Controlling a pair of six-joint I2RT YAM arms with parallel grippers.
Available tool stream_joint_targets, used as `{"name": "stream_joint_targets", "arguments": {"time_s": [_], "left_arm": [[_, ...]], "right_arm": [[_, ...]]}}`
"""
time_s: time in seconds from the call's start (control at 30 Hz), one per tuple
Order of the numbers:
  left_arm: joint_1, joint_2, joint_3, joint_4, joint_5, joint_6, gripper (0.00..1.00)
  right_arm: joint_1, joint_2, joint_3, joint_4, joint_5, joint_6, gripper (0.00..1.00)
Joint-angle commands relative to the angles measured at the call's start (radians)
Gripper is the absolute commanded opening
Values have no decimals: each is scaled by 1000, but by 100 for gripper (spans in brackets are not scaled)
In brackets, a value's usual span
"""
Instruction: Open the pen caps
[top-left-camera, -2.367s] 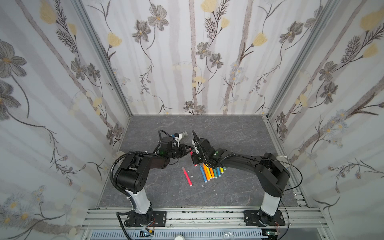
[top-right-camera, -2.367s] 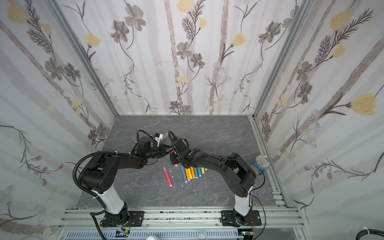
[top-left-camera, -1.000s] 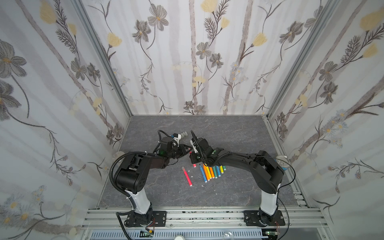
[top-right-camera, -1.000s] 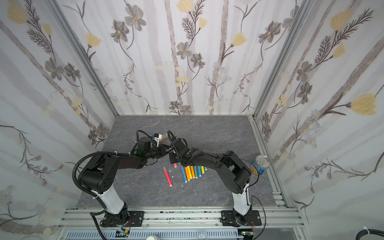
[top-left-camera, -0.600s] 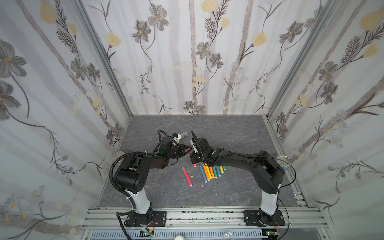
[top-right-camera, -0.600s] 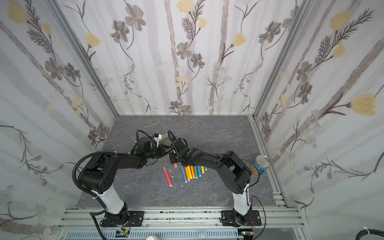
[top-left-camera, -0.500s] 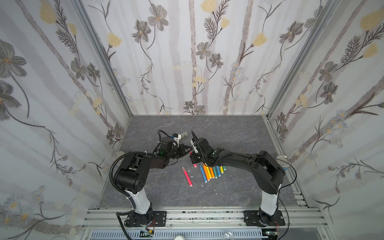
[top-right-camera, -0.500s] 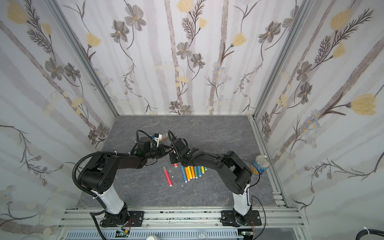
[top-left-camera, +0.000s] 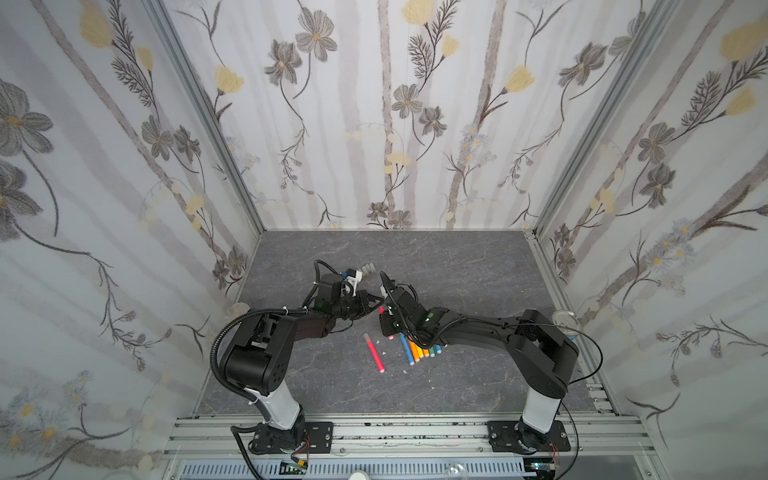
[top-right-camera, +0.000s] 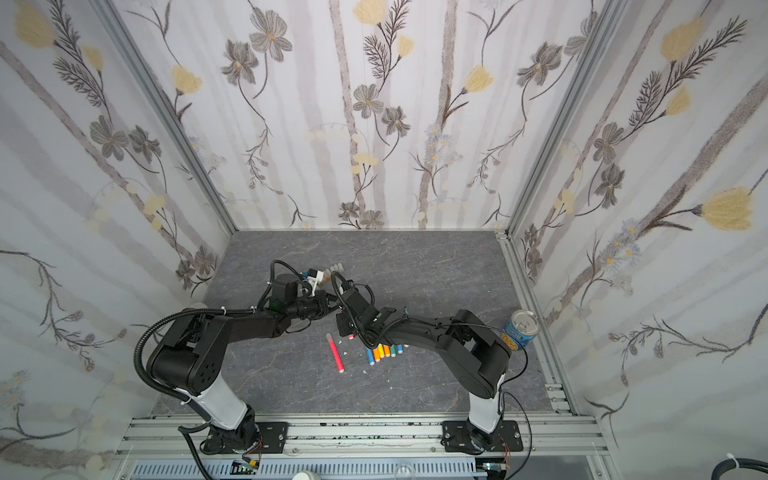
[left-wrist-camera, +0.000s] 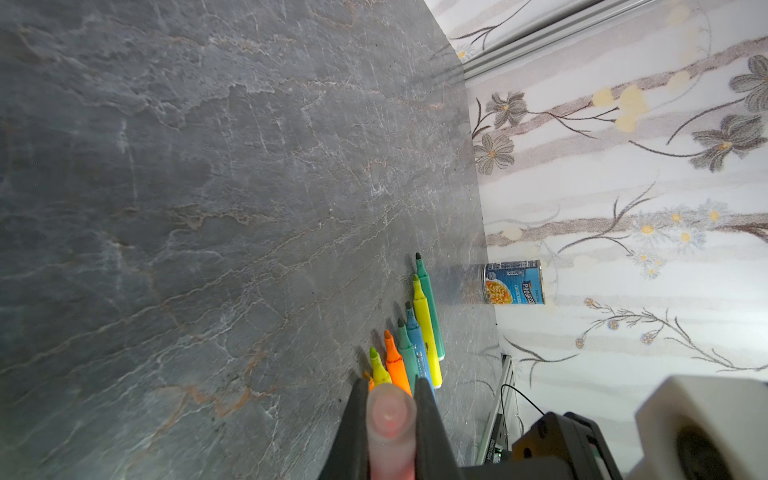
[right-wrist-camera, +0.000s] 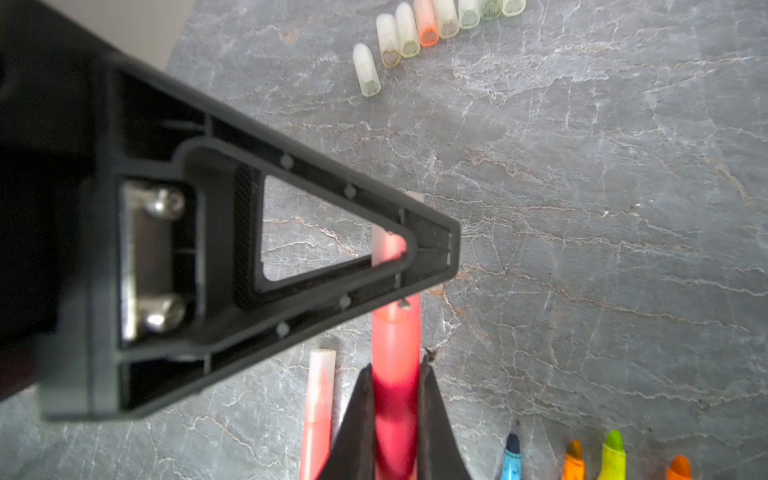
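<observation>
My right gripper is shut on the barrel of a red pen held above the table. My left gripper is shut on that pen's translucent cap. Its black finger crosses the right wrist view and hides part of the cap. In both top views the two grippers meet tip to tip at mid-table. Several loose pen caps lie in a row behind them. Several uncapped pens lie side by side.
A pink pen lies alone on the grey slate table, left of the row of pens. A blue soup can stands at the right edge by the wall. Small white flecks lie near the pens.
My left gripper's jaws have closed the last bit onto the red pen's cap. Both arms have stayed almost where they were.
</observation>
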Motion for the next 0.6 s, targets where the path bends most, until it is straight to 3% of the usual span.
{"name": "stream_joint_targets", "arguments": {"time_s": [0.0,0.27,0.57], "left_arm": [[21,-9,28,33,-207,50,0],[29,-30,99,-114,-326,140,0],[32,-33,118,-163,-368,176,0]], "right_arm": [[26,-36,-32,-81,-104,-3,0],[49,-102,-91,-76,-83,20,0],[54,-146,-127,-86,-79,26,0]]}}
